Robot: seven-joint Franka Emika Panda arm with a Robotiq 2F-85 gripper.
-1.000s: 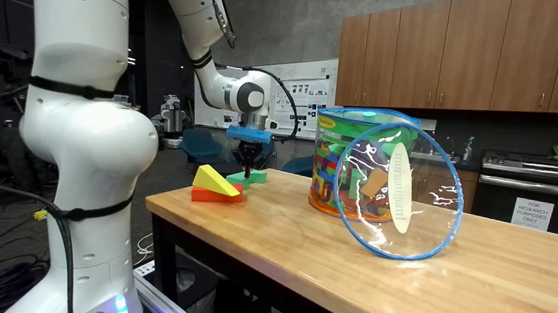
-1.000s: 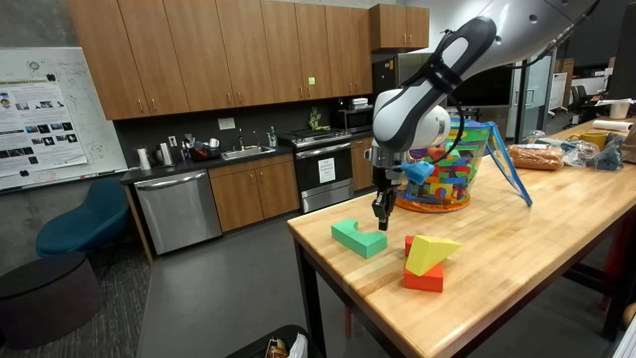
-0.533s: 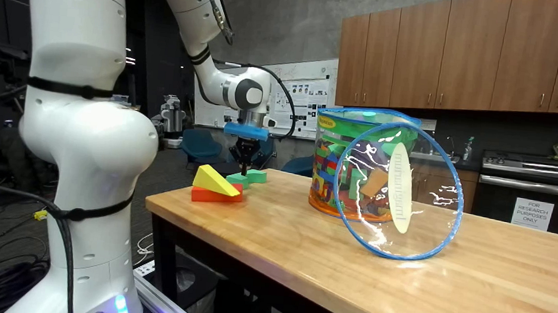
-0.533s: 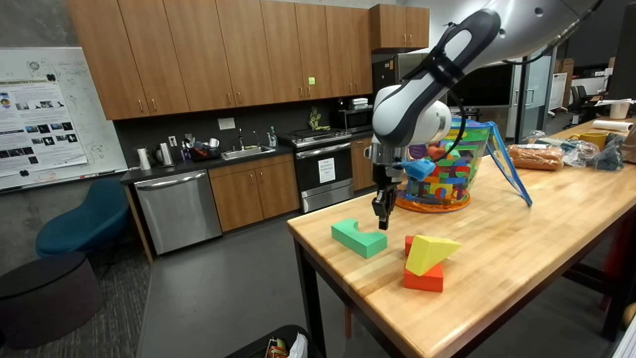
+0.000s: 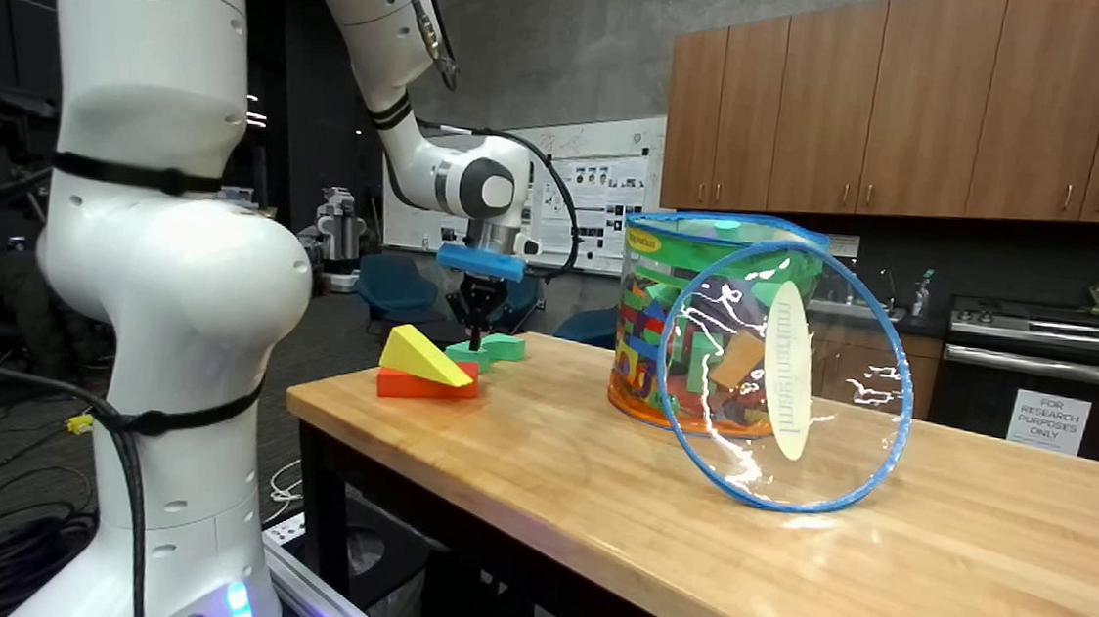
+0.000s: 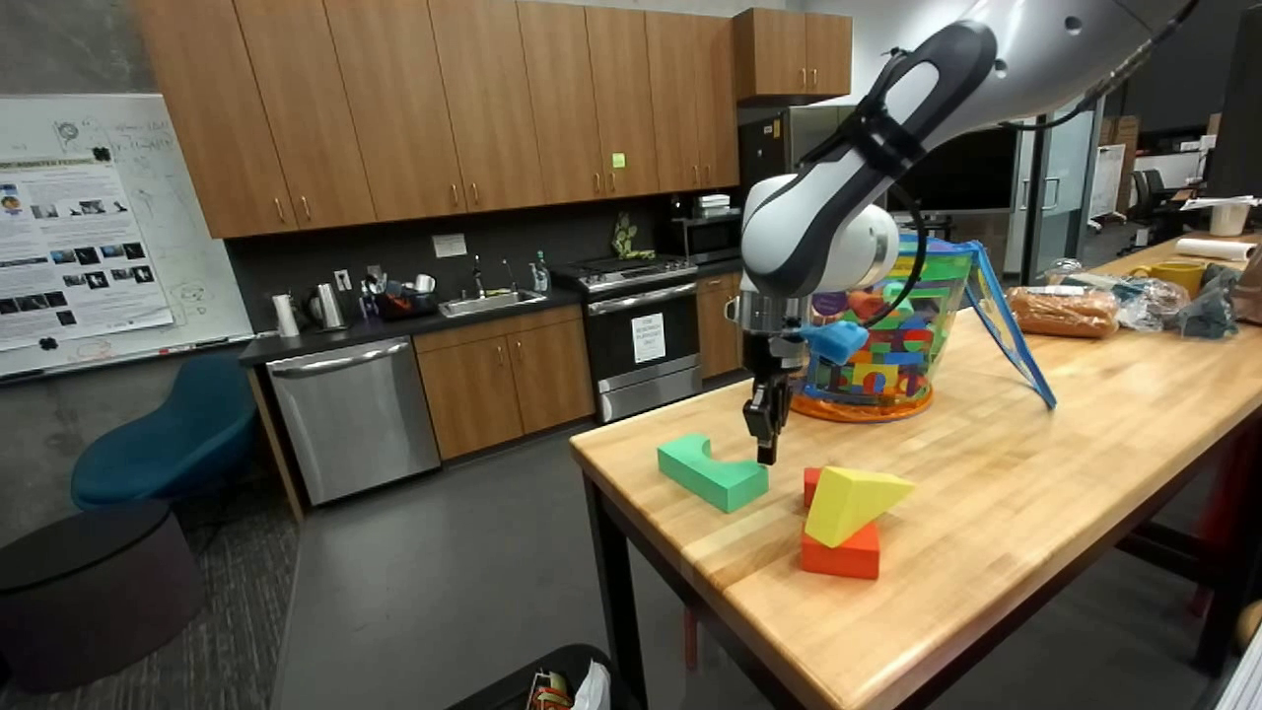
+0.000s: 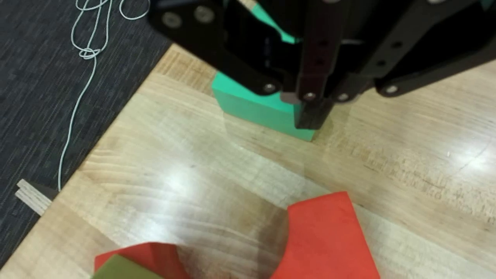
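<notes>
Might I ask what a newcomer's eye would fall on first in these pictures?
Probably the clear tub of colourful blocks on the wooden table, its round blue-rimmed lid slanting down beside it. Next come the bright yellow wedge resting on a red block near the table's edge, and the black gripper close to the green block.

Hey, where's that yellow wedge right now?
In an exterior view, the yellow wedge rests on the red block near one end of the wooden table, right of the green block.

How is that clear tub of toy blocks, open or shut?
Open: in both exterior views, its blue-rimmed lid is off the top, reaching down to the table beside the tub.
</notes>
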